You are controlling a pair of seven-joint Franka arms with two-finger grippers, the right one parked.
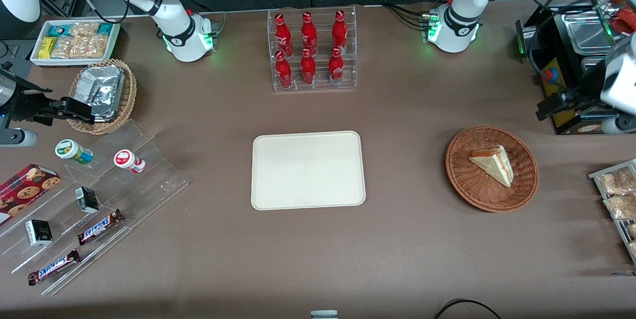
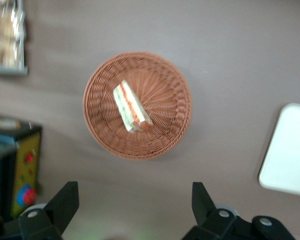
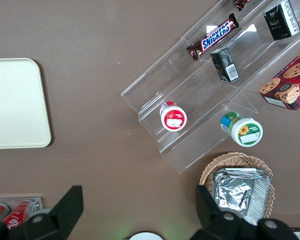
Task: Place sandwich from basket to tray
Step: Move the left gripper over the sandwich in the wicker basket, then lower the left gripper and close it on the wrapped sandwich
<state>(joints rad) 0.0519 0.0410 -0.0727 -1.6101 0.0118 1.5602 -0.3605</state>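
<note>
Item: sandwich (image 1: 492, 164), one triangular wedge of pale bread, red-orange and green filling showing along one edge. Location: lying in the basket (image 1: 462, 180), a round reddish-brown wicker bowl toward the working arm's end of the table.

Destination: tray (image 1: 308, 170), flat cream rectangle with low rim, nothing on it, well apart from the basket, mid-table.

Gripper (image 2: 135, 207): raised above the table near the basket, fingers spread wide, nothing between them; sandwich untouched, pick not yet begun.

Handling, by judgement: light, soft, easily crushed; layers likely to slide apart if squeezed across the filling edge. Best taken across the two flat bread faces near the wedge's thick middle, with gentle closure. Shallow basket wall should allow a near-vertical approach; the woven surface may catch a fingertip.

Also present: rack of red bottles (image 1: 312, 50), farther from the front camera than the tray
</note>
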